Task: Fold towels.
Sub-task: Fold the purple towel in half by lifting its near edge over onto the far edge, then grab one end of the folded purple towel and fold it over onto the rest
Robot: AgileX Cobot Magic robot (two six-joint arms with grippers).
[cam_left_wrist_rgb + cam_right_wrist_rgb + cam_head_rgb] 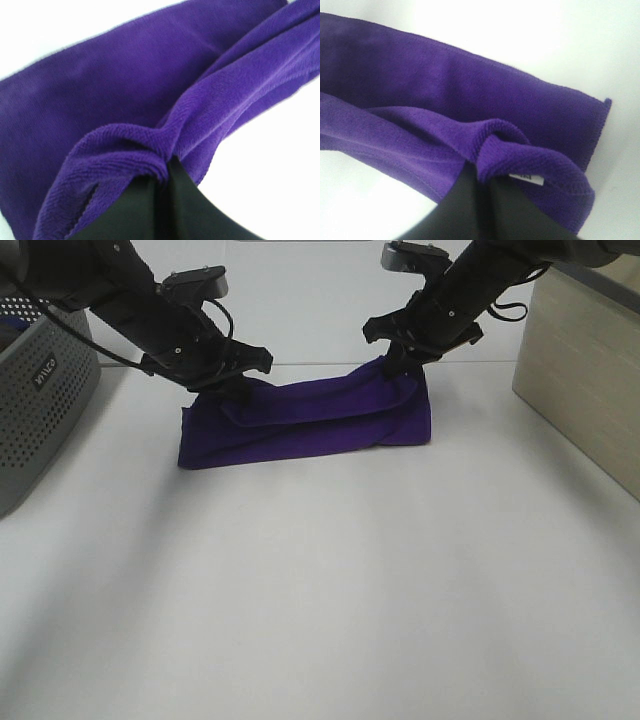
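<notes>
White table bears a purple towel and grey basket.

The exterior high camera looked down from the front of the white table, facing both arms at middling range. The wrist cameras sat close behind the left gripper and the right gripper, looking along the fingers at very short range. All three views shared the purple towel; each wrist view covered one end.
</notes>
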